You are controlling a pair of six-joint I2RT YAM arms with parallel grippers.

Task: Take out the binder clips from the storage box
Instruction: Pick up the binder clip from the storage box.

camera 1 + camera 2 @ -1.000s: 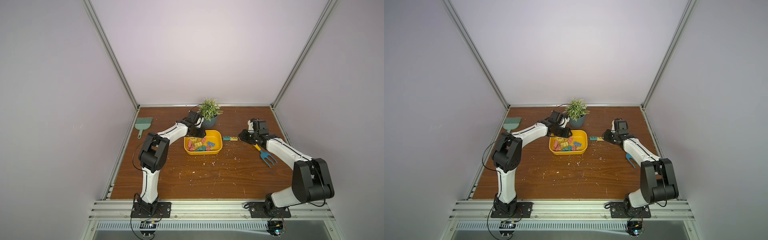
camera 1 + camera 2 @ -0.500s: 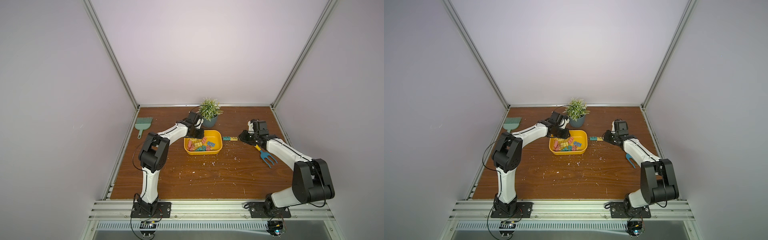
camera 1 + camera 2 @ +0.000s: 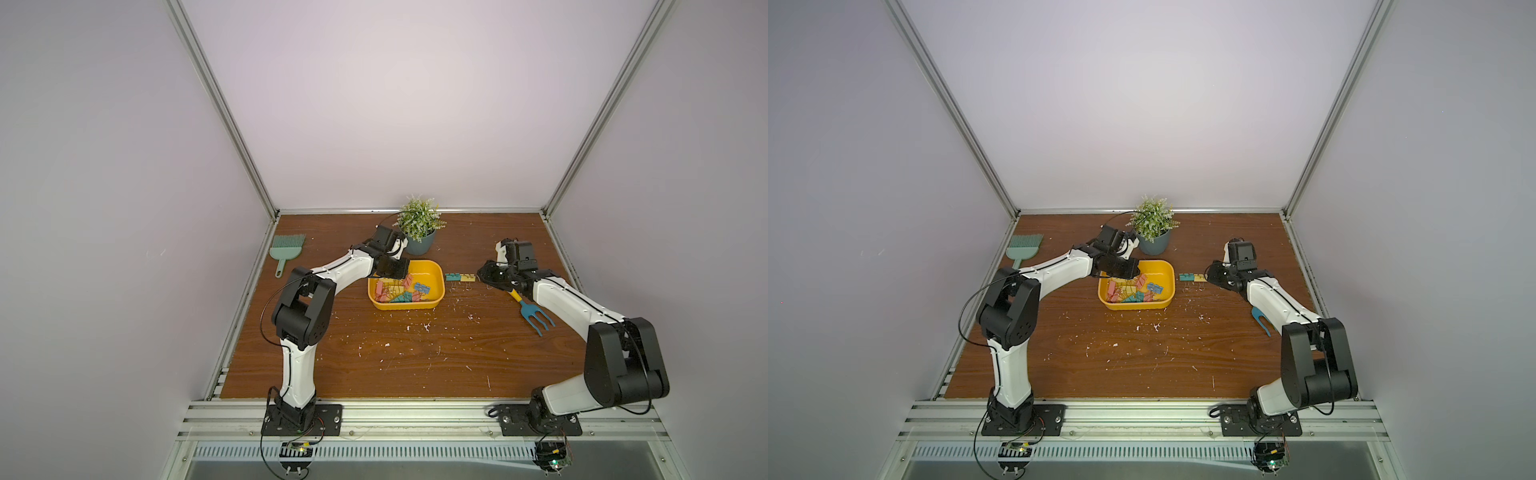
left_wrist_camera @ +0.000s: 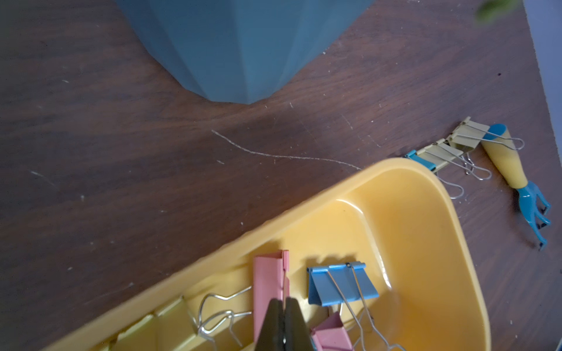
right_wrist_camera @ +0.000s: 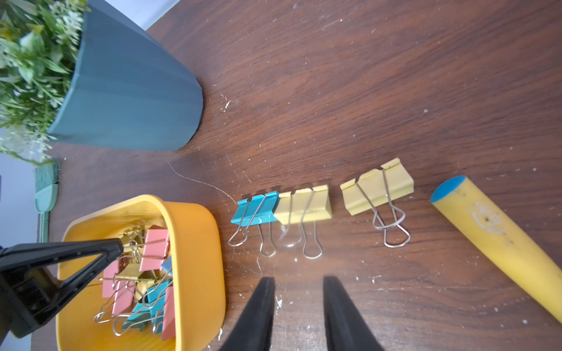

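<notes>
- Reaching into the storage box (image 3: 405, 305), the left gripper (image 4: 284, 305) is seen with its jaws pressed together on the thin raised edge of a pink binder clip (image 4: 269, 282). The finger bases are cut off by the wrist view's edge.
- The other binder clips (image 5: 143, 273) are heaped inside the box, too tangled to be counted.
- On the table (image 3: 415, 365), just right of the box, a teal clip (image 5: 255, 208), a yellow clip (image 5: 304, 203) and a second yellow clip (image 5: 377, 188) are laid in a row.
- The right gripper (image 5: 296, 291) is held near that row, its jaws partly apart with nothing between them.
- The fork tool (image 3: 1261, 322) is largely hidden by the right arm (image 3: 1275, 301) in a top view.
</notes>
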